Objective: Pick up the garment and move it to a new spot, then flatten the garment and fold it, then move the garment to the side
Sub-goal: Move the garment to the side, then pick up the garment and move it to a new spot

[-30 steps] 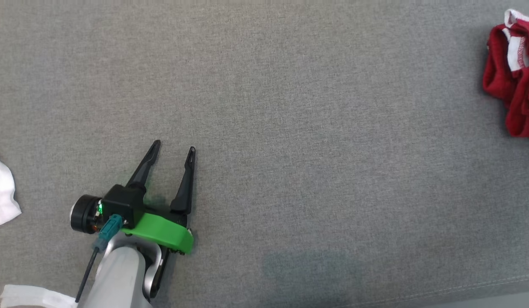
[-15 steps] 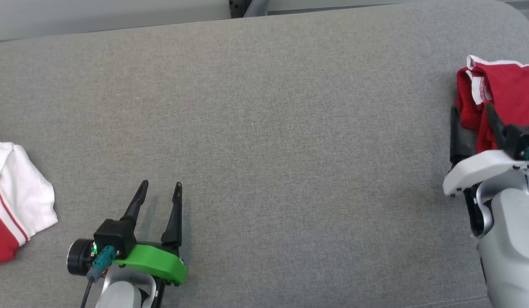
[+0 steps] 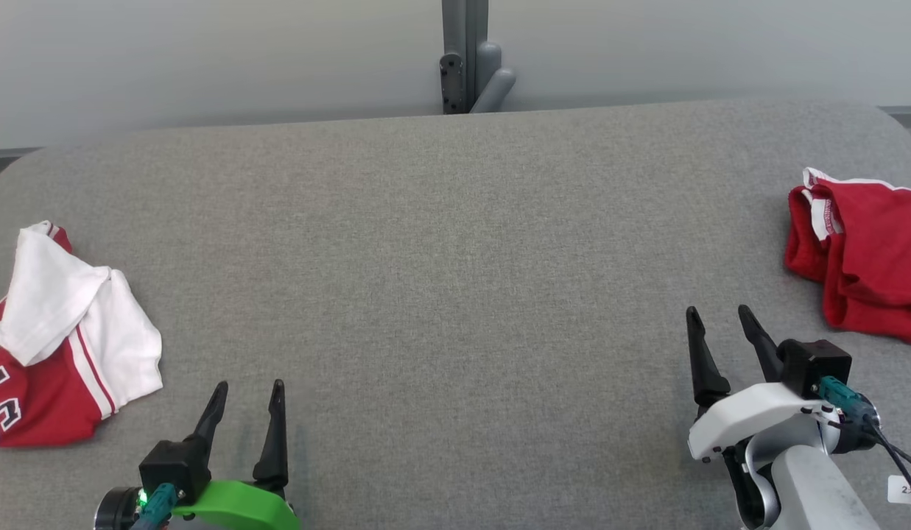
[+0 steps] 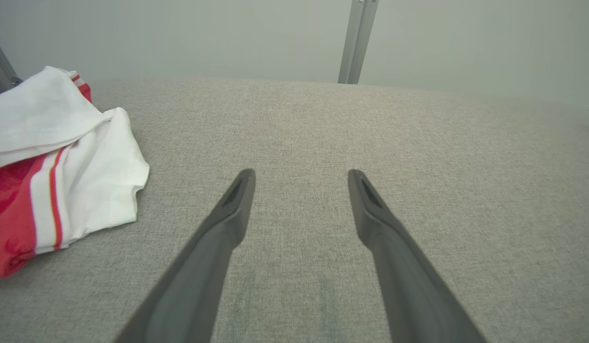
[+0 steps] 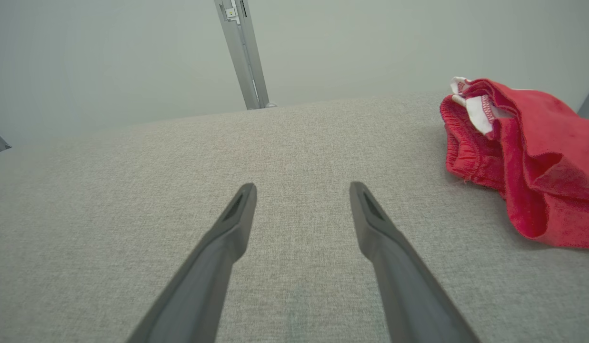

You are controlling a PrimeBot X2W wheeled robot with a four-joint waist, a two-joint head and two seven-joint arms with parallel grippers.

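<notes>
Left edge of grey cushion (image 3: 455,258): heaped white-and-red jersey (image 3: 79,331), near left gripper (image 3: 250,384), spread and empty. Further right, right gripper (image 3: 717,309), likewise gaping and empty, near crumpled red garment (image 3: 867,265) with white trim at right edge. Looks light, limp, grippy; best pinched at the gathered waistband (image 5: 465,152).

At the lower left of the head view we see the left gripper (image 3: 250,383): two long, tapering dark fingers (image 3: 210,414) on a bright green mount (image 3: 234,509), beside a teal connector (image 3: 155,506). At lower right, the right gripper (image 3: 717,310) has matching fingers, a white mount (image 3: 750,421), a black cable (image 3: 897,460) and a pale grey forearm (image 3: 816,495).
</notes>
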